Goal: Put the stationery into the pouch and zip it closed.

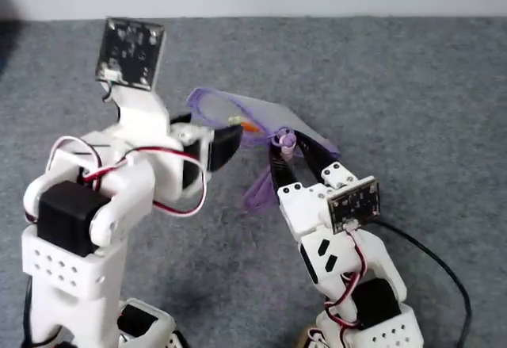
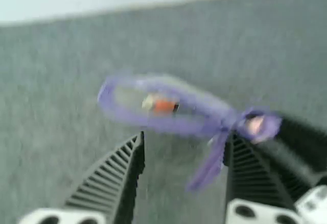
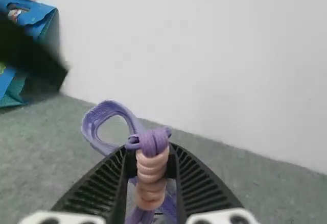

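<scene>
Above mid-table, the purple pouch (image 1: pixel 261 122) hangs between the 2 arms, its mouth gaping, with 1 orange piece of stationery (image 2: pixel 163 105) visible inside. The right gripper (image 3: pixel 148 150) is clamped on the pink ribbed zip pull (image 3: pixel 151 178) at one end of the pouch. The left gripper (image 2: pixel 186 137) stands with jaws apart just beside the pouch's open side, holding nothing. The main risk likely lies there: with nothing anchoring the other end, a tug on the pull would probably swing the whole pouch through the air instead of running the zip. The pull might also slip free, or the stationery tip out of the mouth.
</scene>
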